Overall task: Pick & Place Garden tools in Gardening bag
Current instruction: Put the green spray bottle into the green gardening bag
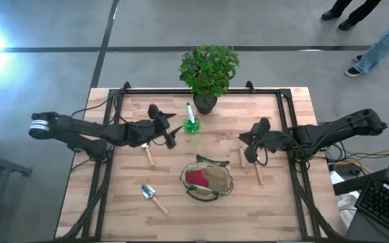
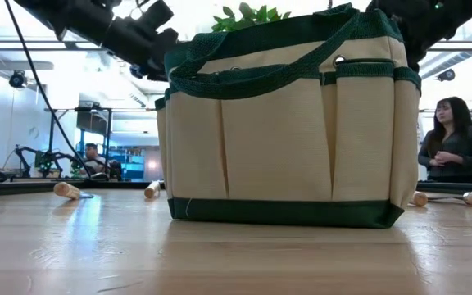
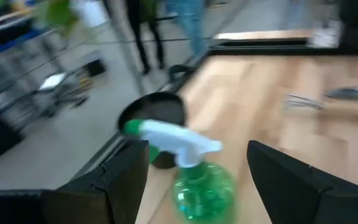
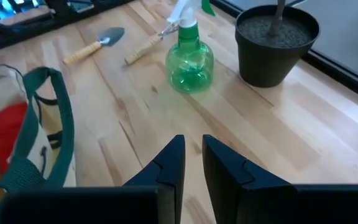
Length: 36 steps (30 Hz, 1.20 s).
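Spray bottle [image 1: 192, 123] upright, nozzle up.

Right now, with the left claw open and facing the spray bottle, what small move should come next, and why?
Probably ease the left claw forward until its open fingers straddle the green spray bottle, then close. The left wrist view shows the bottle standing upright between the spread fingers, beside the dark plant pot, not yet gripped. The right claw waits nearly shut over bare table near the gardening bag.
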Available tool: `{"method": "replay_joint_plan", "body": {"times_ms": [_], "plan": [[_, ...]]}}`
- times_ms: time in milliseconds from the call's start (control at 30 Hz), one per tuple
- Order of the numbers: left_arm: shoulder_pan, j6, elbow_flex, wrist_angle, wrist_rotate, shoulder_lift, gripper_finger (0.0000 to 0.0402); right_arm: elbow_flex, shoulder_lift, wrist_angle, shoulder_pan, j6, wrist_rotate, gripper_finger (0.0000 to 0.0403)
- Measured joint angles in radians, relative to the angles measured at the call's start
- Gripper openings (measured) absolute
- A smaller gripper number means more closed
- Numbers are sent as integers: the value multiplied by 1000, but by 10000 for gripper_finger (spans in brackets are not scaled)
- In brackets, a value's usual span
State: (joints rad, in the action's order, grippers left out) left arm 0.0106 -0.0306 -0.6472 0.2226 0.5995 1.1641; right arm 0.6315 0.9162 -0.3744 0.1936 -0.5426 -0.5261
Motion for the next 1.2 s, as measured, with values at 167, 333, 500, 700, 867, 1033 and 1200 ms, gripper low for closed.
{"method": "replay_joint_plan", "body": {"times_ms": [167,333,500,700,867,1033,1200], "plan": [[28,37,0,-18,-45,11,273,0,20,0,0,0,0,48],[72,21,0,-42,-114,42,273,0,24,10,0,0,0,48],[116,-42,0,-39,-153,107,273,0,24,14,0,4,0,48],[167,-50,0,63,-257,201,273,0,27,13,0,4,0,48],[209,-43,0,169,-336,268,273,0,28,13,0,4,0,48],[251,-37,0,206,-370,320,273,0,28,13,0,4,0,48],[295,-48,1,205,-416,339,273,0,28,13,0,4,0,48]]}}
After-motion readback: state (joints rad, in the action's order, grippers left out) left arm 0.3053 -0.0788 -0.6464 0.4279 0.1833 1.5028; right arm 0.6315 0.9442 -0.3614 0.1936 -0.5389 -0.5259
